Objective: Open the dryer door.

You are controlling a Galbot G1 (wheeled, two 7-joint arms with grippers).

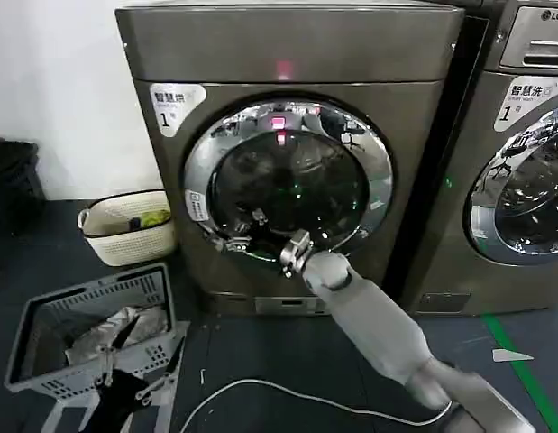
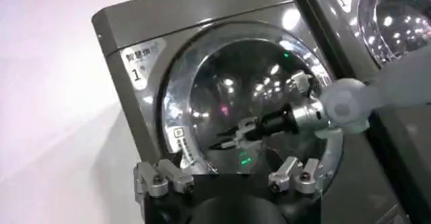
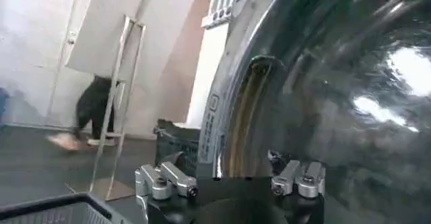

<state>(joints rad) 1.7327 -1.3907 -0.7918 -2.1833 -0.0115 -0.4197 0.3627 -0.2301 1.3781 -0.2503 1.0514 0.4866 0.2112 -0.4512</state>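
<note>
Against the white wall your dryer door [image 1: 288, 180] sits shut on the machine's front, your right gripper [image 1: 251, 236] parted at its lower-left rim, seemingly to hook the edge.

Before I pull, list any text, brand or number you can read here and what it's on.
"1": white label at the dryer's upper left; its Chinese characters read "智慧烘"; the fine print is too blurred to read.
"LG": panel of the neighbouring machine.
"1": that machine's white label; characters read "智慧洗".
Small white sticker on the dryer door rim: too small to read.
</note>
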